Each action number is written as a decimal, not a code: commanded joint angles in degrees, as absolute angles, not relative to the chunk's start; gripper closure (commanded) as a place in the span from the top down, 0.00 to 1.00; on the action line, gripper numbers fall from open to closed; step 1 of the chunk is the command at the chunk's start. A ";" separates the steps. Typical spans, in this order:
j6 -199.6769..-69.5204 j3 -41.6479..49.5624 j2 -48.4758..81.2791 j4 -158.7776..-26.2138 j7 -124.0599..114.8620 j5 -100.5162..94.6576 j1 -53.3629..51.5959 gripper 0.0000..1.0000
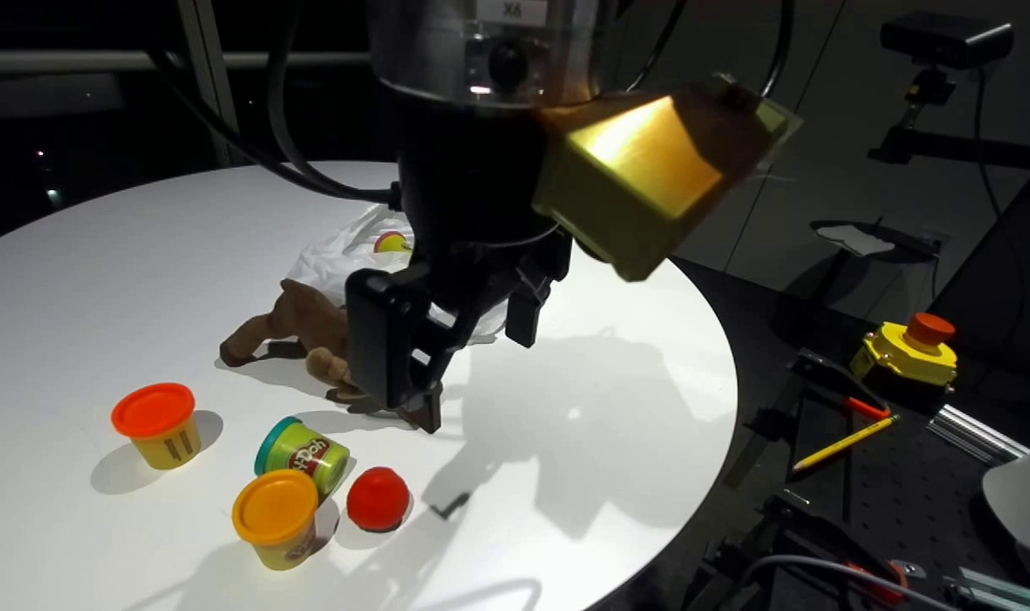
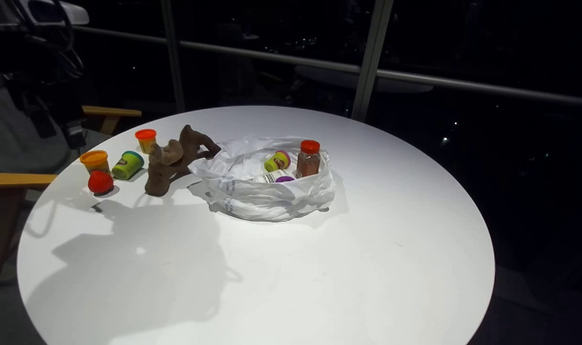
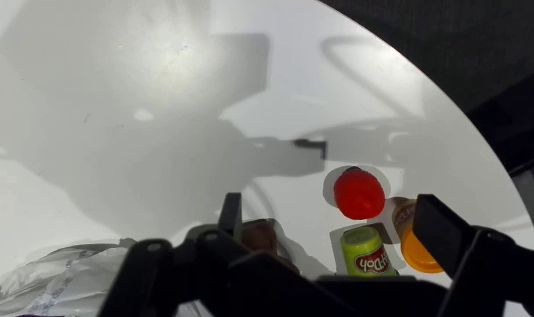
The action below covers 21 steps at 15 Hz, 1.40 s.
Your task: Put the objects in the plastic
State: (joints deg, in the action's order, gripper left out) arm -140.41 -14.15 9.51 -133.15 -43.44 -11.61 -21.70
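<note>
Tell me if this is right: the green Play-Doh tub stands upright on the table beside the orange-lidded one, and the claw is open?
Not quite: the green Play-Doh tub lies on its side, as both exterior views show. The rest holds: it is on the table beside the orange-lidded tub, and the claw is open.

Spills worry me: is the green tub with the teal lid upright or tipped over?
Tipped over: in both exterior views the green tub lies on its side, its teal lid facing sideways, not up.
</note>
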 commanded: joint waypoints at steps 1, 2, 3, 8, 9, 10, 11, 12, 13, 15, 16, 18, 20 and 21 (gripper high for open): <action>-140.43 -14.08 9.50 -133.15 -42.96 -11.46 -21.66 1.00; -140.50 -14.05 9.48 -133.15 -42.71 -11.45 -21.57 1.00; -140.56 -14.03 9.47 -133.14 -42.54 -11.44 -21.52 1.00; -140.29 -14.20 10.34 -132.05 -42.15 -11.83 -21.82 1.00; -139.23 -14.67 11.97 -130.15 -42.05 -11.45 -22.32 1.00; -139.03 -14.84 13.23 -129.03 -42.04 -12.22 -22.86 1.00; -139.19 -15.07 14.94 -127.65 -42.05 -12.88 -23.60 1.00; -140.09 -15.06 16.50 -126.73 -42.51 -14.10 -24.58 1.00; -141.97 -14.69 17.79 -126.25 -43.73 -16.47 -25.95 1.00; -143.79 -14.11 20.27 -124.97 -43.45 -19.47 -28.36 1.00; -144.65 -13.51 21.32 -124.36 -43.24 -21.33 -29.48 1.00; -146.09 -12.08 22.38 -123.77 -42.91 -24.80 -31.29 1.00; -147.09 -10.37 23.35 -123.17 -43.27 -27.89 -32.72 1.00; -147.12 -9.31 23.57 -123.00 -43.73 -29.40 -33.47 1.00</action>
State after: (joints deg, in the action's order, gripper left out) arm -145.81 -12.37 22.49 -124.66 -42.85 -25.23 -31.07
